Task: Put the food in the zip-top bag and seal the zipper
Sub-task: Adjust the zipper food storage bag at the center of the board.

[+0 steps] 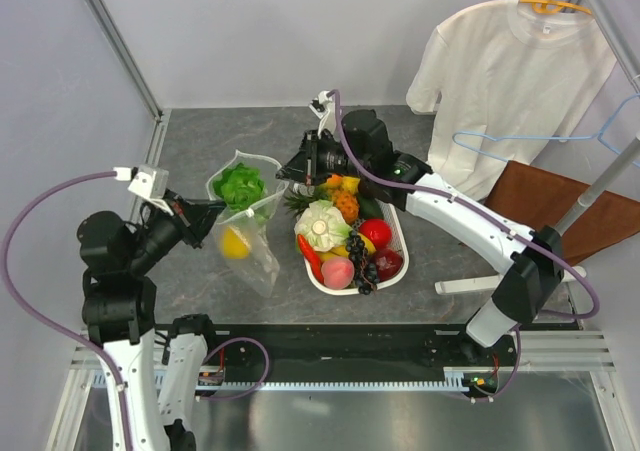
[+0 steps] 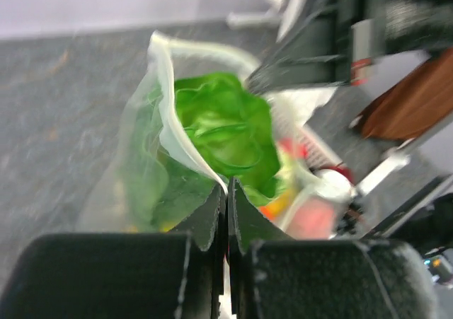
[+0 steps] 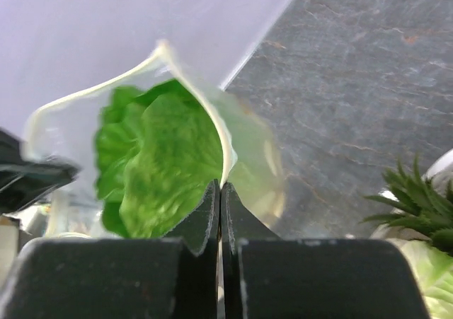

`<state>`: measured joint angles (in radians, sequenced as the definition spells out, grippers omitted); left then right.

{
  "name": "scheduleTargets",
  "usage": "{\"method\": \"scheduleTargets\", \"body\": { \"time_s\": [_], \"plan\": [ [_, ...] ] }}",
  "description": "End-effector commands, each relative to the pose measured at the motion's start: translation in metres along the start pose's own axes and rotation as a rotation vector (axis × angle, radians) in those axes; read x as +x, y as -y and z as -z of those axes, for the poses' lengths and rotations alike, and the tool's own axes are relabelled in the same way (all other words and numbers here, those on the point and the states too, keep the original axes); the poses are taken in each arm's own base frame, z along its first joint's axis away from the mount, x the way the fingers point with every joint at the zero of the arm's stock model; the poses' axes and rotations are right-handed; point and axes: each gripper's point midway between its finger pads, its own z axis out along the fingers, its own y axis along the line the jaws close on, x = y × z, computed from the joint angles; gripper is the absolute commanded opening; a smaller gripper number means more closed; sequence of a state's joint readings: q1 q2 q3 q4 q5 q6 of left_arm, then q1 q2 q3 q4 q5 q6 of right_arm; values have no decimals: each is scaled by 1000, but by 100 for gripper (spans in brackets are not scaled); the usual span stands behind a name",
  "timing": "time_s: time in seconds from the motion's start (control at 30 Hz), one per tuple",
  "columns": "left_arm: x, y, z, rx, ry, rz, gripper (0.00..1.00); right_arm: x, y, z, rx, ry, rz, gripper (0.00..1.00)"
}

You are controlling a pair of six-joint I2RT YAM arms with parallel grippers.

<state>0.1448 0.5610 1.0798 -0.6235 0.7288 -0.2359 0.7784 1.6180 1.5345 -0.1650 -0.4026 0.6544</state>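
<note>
Plastic this thin looked light, floppy and slick, so I judged the zip-top bag (image 1: 247, 233) was best taken by its firmer rim, the whitish zipper (image 2: 170, 114). Both arms held it there: the left gripper (image 2: 227, 188) and the right gripper (image 3: 219, 188) each pinched that strip on opposite sides of the mouth. The clear bag hung in the air just left of the basket (image 1: 400, 241), green lettuce (image 1: 240, 186) at its mouth, a yellow fruit (image 1: 234, 242) deeper inside.
</note>
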Motion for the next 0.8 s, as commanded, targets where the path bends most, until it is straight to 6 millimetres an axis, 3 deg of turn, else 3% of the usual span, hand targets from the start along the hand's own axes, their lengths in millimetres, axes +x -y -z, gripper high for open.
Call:
{"method": "scheduleTargets", "body": {
  "time_s": [0.0,0.07,0.1,0.13,0.23,0.4,0.43,0.5,0.53,0.6,0.63,0.7,0.77],
  "plan": [
    [79,-69,-17,-167,-279,14,2,26,38,-14,74,-42,120,0],
    [71,-62,-18,-112,-323,-9,2,31,47,-23,89,-64,86,0],
    [64,-56,-19,-84,-323,-19,2,23,41,-22,74,-39,96,0],
    [43,-48,-16,-76,-275,-62,2,4,24,-19,35,22,122,0],
    [20,-38,-7,-75,-196,-186,2,-14,3,-12,0,48,159,0],
    [43,-55,-2,-94,-271,-314,2,-20,-6,-9,18,92,244,0],
    [52,-59,-3,-88,-299,-309,9,-23,-9,-9,10,105,245,0],
    [65,-66,-3,-106,-347,-280,17,-6,-4,-15,6,67,239,0],
    [79,-71,-6,-97,-389,-245,24,28,18,-24,51,-44,231,0],
    [95,-76,-8,-93,-443,-183,34,70,41,-31,92,-172,233,0],
    [104,-82,-9,-110,-471,-154,45,91,59,-30,130,-229,211,0],
    [114,-88,-13,-114,-522,-98,50,93,65,-28,135,-218,223,0],
    [111,-88,-16,-113,-519,-85,60,81,58,-27,123,-178,242,0]
  ]
}}
